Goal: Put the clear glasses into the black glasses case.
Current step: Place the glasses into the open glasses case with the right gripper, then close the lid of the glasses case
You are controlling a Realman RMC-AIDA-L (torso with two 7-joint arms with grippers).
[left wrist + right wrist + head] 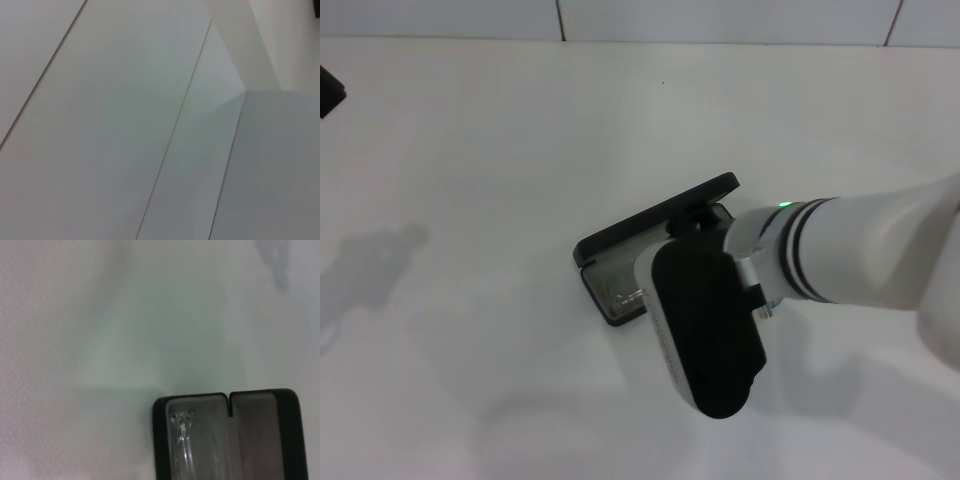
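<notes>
The black glasses case [610,250] lies open in the middle of the white table, its lid [660,212] standing up at the back. The clear glasses [185,440] lie inside on the grey lining, and they show faintly in the head view as the clear glasses [620,292]. My right gripper [698,220] reaches in from the right and sits over the right half of the case, close to the lid, with its wrist body hiding that end. Only a black tip of my left gripper [328,95] shows at the far left edge, well away from the case.
The white table [470,180] runs all around the case, with a tiled wall [720,18] along its far edge. The left wrist view shows only white panels [125,125] and their seams.
</notes>
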